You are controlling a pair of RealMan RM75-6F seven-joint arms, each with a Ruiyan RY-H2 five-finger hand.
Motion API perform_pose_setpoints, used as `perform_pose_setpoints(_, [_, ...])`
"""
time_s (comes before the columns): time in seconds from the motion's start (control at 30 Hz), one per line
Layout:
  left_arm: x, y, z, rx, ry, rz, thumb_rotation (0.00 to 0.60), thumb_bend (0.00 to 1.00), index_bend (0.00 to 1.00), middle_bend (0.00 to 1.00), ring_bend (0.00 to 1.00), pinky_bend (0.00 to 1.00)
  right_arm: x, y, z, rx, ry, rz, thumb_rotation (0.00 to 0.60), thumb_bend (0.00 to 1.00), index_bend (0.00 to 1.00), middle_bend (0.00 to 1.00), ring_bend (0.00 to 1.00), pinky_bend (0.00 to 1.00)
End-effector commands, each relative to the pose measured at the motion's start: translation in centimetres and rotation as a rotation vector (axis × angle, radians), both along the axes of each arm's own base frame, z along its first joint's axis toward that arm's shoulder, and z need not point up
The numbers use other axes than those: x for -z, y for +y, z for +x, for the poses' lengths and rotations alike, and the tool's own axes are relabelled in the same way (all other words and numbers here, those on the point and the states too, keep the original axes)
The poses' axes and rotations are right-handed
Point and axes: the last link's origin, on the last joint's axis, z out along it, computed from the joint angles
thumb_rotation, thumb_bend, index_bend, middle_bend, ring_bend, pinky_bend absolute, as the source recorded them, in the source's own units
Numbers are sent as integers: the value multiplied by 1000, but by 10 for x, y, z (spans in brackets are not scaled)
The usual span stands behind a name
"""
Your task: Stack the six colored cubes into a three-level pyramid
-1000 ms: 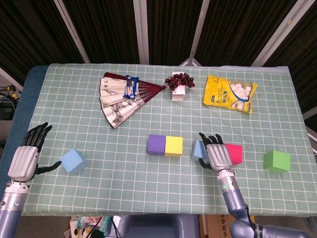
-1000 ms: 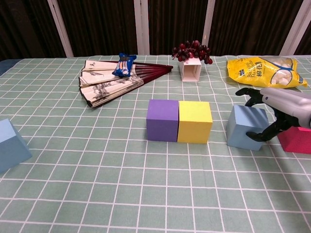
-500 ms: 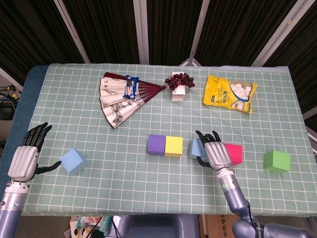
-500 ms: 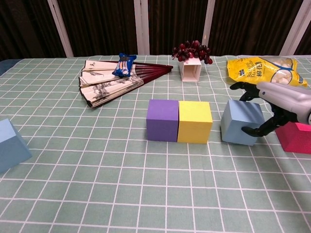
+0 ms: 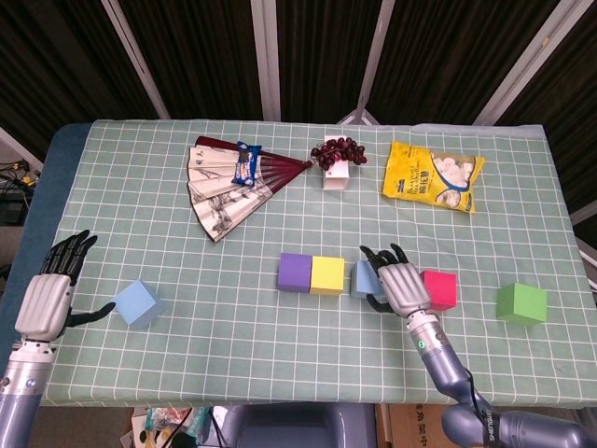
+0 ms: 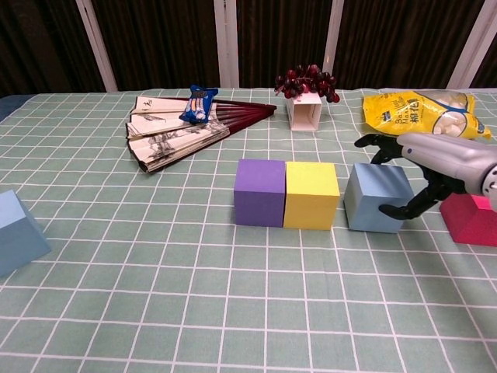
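Sitting just right of the yellow cube (image 6: 311, 194), with only a thin gap between them, the pale blue cube (image 6: 375, 207) lines up as the third block of the bottom row — purple cube (image 6: 260, 192) and yellow already touch side by side. The right hand (image 6: 429, 165) wraps this blue cube: fingers (image 6: 371, 141) curl over its far top edge while the thumb hooks round its near face, a hold that looks suited to nudging the block flush against yellow rather than lifting it. Judging by the gap, the base is nearly but not quite closed.

Beyond the hand, the red cube (image 5: 439, 288) waits just beside it, and the green cube (image 5: 521, 303) lies well apart toward the tabletop's (image 5: 233, 327) right edge — likely stock for the upper levels. Far on the other side, a second blue cube (image 5: 136, 302) sits near the left hand (image 5: 45, 303), whose fingers are spread and hold nothing, thumb pointing toward that cube without clearly touching it.

At the back lie a folding fan (image 5: 233, 182), a small white box topped with grapes (image 5: 337, 161) and a yellow snack bag (image 5: 433, 175), clear of the work.
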Motion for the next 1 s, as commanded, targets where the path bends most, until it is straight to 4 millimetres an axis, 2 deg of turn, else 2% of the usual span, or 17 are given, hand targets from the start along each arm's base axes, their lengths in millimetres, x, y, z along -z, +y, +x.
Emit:
perform_pose_setpoints(0.03, [0, 0, 0, -2, -1, -1, 600, 91, 0, 4, 7, 50, 1, -2, 2, -14, 6, 3, 600, 383, 0, 327, 173, 0])
perform_pose_setpoints(1.0, [-1, 2, -1, -14, -9, -15, 600, 91, 0, 4, 7, 50, 13, -5, 14, -38, 30, -12, 600, 383, 0, 327, 173, 0])
